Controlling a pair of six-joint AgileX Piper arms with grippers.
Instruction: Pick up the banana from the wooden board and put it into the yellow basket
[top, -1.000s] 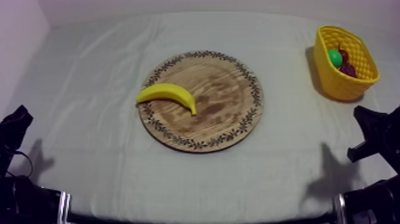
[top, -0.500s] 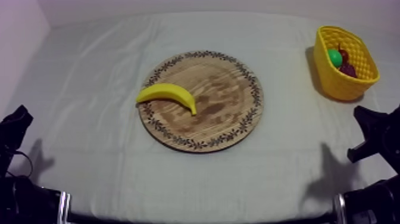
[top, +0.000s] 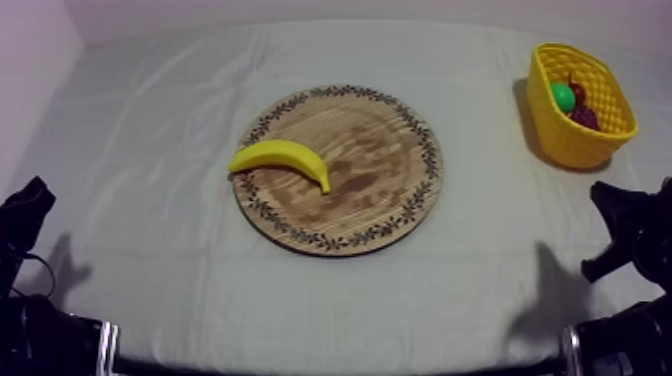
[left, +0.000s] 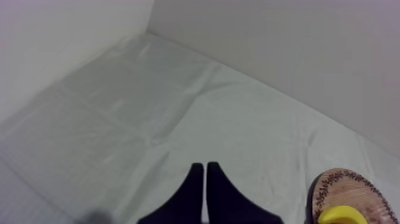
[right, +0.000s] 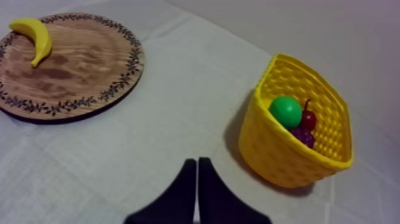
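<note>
On grey-white cloth (top: 150, 150) — board (top: 385, 150) w/ banana (top: 280, 157), pale walls (top: 35, 40)

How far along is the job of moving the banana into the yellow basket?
Nothing looks done: the banana lies on the wooden board, one end over its rim. Nothing is in hand: the left jaws and right jaws are shut and empty. Left to do: grasp it, carry it into the yellow basket.

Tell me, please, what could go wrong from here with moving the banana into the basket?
The banana lies on the rim of the wooden board, so a grasp may push it onto the cloth. The yellow basket already holds a green fruit, a small red fruit and grapes, so the banana may rest on them and hang over its rim.
</note>
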